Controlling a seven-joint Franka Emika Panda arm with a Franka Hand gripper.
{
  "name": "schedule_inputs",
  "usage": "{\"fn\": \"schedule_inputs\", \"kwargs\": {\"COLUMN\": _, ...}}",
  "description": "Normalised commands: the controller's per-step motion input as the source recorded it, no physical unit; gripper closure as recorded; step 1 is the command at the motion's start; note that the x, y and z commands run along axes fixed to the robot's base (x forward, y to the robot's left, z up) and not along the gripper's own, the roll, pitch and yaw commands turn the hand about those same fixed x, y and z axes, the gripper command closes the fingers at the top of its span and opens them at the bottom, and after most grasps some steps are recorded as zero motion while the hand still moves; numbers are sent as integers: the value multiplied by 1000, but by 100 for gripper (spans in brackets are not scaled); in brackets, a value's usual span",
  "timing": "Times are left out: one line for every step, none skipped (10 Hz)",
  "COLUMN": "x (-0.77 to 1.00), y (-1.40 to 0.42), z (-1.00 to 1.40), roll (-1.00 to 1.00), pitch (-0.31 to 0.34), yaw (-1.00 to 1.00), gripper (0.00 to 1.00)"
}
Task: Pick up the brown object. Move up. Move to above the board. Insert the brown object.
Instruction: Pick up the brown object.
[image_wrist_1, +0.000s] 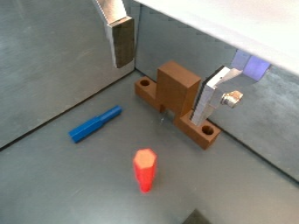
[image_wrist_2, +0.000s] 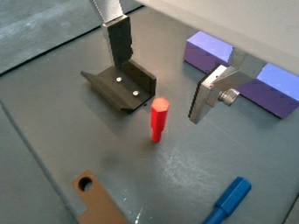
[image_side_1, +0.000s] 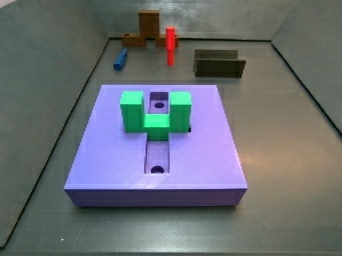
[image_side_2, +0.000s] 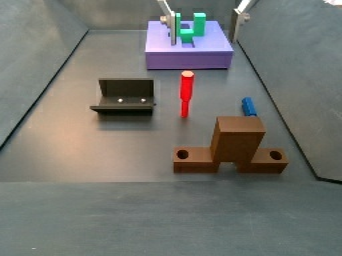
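Pincer: the pincer (image_side_2: 205, 9) hung high at the 12 o'clock end of a side view, but roughly over mid-table. Its jaws were spread wide with nothing between them.
Fingers: in a wrist view the silver fingers (image_wrist_1: 118, 44) framed the scene from above, touching nothing.
Brown object: the brown object (image_side_2: 230, 145) sat on the surface at the 6 o'clock end, well apart from the pincer. It had a flat base bar with a hole at each end and a chunky block standing in the middle.
Neighbours: the red post (image_side_2: 187, 92) stood upright at about 11 o'clock from it, and the blue peg (image_side_2: 249, 105) lay at about 1 o'clock, near but not touching. The fixture (image_side_2: 124, 97) was off at 9 o'clock from the post.
Board: it lay flat with the green block (image_side_2: 191, 27) on top and the groove open – nothing inserted yet.
Step in hand: I'd say the pick-up, with the approach barely begun.
How to do it well: my guess is to travel across toward 6 o'clock while staying high, so the fingers pass over the red post. Then centre over the upright block, turn the wrist so the pads face its flat sides, and drop straight down. Closing on the block rather than the thin base should give a squarer hold – handy for the insert later.
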Motion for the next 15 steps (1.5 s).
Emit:
{"fn": "schedule_inputs", "kwargs": {"x": 0, "y": 631, "z": -123, "roll": -49, "pitch": 0, "yaw": -60, "gripper": 0}}
{"fn": "schedule_inputs", "kwargs": {"x": 0, "y": 600, "z": -211, "roll": 0, "pitch": 0, "yaw": -46, "gripper": 0}}
{"fn": "schedule_inputs", "kwargs": {"x": 0, "y": 511, "z": -303, "roll": 21, "pitch": 0, "yaw": -40, "gripper": 0}}
{"fn": "schedule_inputs", "kwargs": {"x": 0, "y": 426, "z": -386, "roll": 71, "pitch": 0, "yaw": -20, "gripper": 0}}
{"fn": "schedule_inputs", "kwargs": {"x": 0, "y": 354, "z": -460, "roll": 110, "pitch": -3, "yaw": -9, "gripper": 0}}
{"fn": "schedule_inputs", "kwargs": {"x": -26, "y": 366, "z": -474, "roll": 106, "pitch": -23, "yaw": -11, "gripper": 0}}
{"fn": "schedule_inputs", "kwargs": {"x": -157, "y": 360, "z": -329, "roll": 10, "pitch": -16, "yaw": -43, "gripper": 0}}
{"fn": "schedule_inputs", "kwargs": {"x": -300, "y": 354, "z": -246, "roll": 0, "pitch": -20, "yaw": -109, "gripper": 0}}
{"fn": "schedule_inputs", "kwargs": {"x": -369, "y": 383, "z": -197, "roll": -29, "pitch": -24, "yaw": -154, "gripper": 0}}
{"fn": "schedule_inputs", "kwargs": {"x": -323, "y": 271, "z": -191, "roll": -44, "pitch": -41, "yaw": -154, "gripper": 0}}
{"fn": "schedule_inputs", "kwargs": {"x": -260, "y": 114, "z": -180, "roll": -29, "pitch": -54, "yaw": -86, "gripper": 0}}
{"fn": "schedule_inputs", "kwargs": {"x": -209, "y": 80, "z": -189, "roll": -7, "pitch": -59, "yaw": -74, "gripper": 0}}
{"fn": "schedule_inputs", "kwargs": {"x": -109, "y": 86, "z": -171, "roll": 0, "pitch": -51, "yaw": -43, "gripper": 0}}
{"fn": "schedule_inputs", "kwargs": {"x": -97, "y": 169, "z": -171, "roll": 0, "pitch": -49, "yaw": -23, "gripper": 0}}
{"fn": "schedule_inputs", "kwargs": {"x": -60, "y": 154, "z": -169, "roll": -9, "pitch": -47, "yaw": 0, "gripper": 0}}
